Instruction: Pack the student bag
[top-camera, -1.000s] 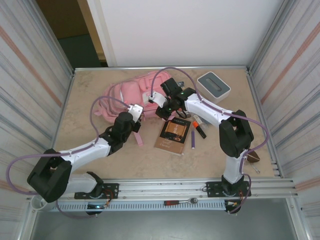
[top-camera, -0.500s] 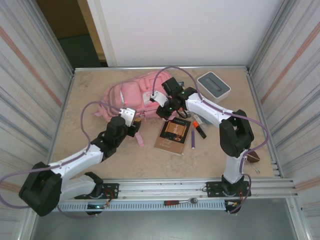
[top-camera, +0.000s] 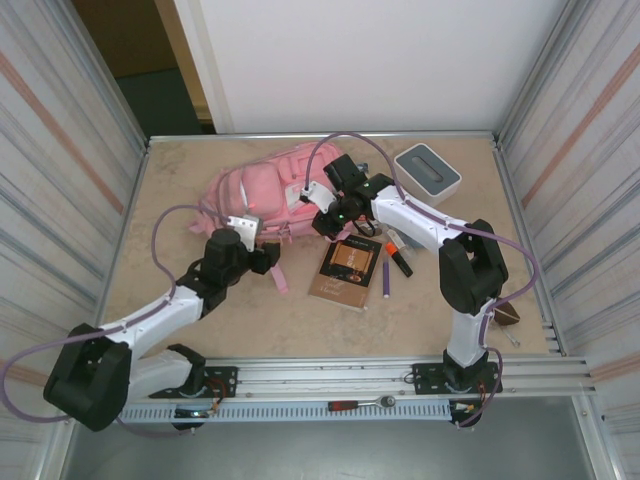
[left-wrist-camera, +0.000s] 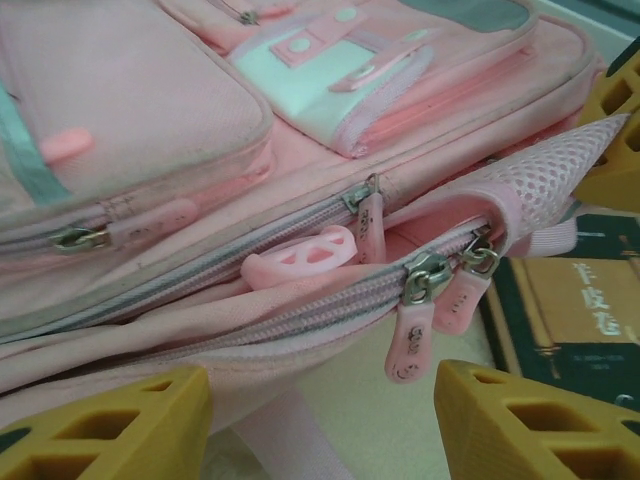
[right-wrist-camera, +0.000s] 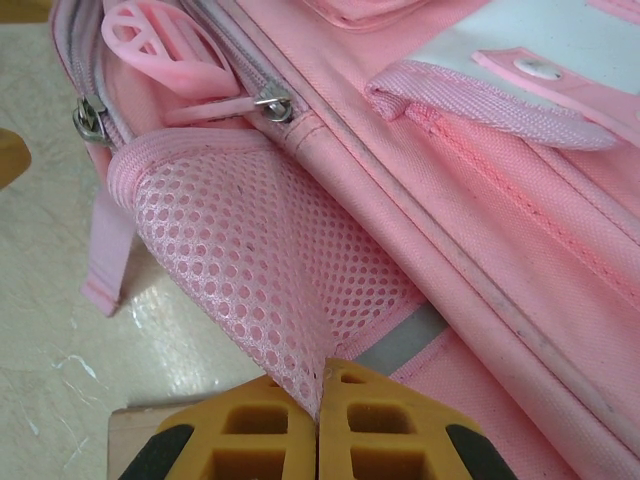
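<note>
Lying just before the parted left fingers (left-wrist-camera: 545, 425), the student bag (top-camera: 255, 190), its mesh flap (right-wrist-camera: 260, 270) pinched by the right fingers (right-wrist-camera: 265, 435)

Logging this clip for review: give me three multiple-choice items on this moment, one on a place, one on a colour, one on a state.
1. Where on the table is the white-and-grey box?
A. near left corner
B. far right part
C. near edge, middle
2. The pen right of the book is:
A. purple
B. green
C. yellow
3. The right tool is:
A. open over the book
B. shut on the pen
C. shut on the student bag's mesh pocket
Answers: 1 B, the top view shows it far and right; 2 A, its barrel is purple; 3 C, the right wrist view shows mesh pinched between closed fingers.
</note>
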